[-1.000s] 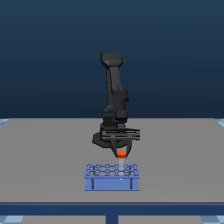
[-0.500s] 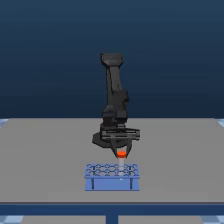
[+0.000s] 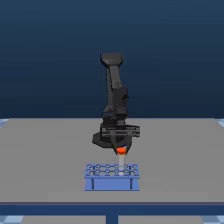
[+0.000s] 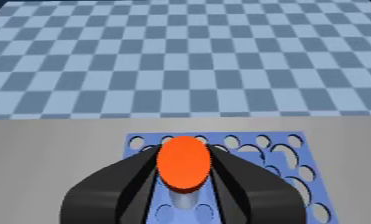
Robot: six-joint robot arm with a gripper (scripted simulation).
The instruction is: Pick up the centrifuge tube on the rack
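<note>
Orange-red is showing between the dark fingers (image 4: 119,182): the pincer (image 3: 120,148) is clamping on the cap of the centrifuge tube (image 4: 183,163), one finger on each side at three and nine o'clock of it. The tube's pale body is still reaching down into the rack (image 3: 111,183), toward the rack's rear edge in the exterior view, and the tip is still sitting in a hole. I judge the grasp is made and the lift is under way or about to begin; raising the tube well clear is what is remaining. Grey counter (image 3: 45,150) is carrying the light-blue rack, a checkered blue floor (image 4: 181,60) is spreading beyond it, and dark blue backdrop is filling the room.
</note>
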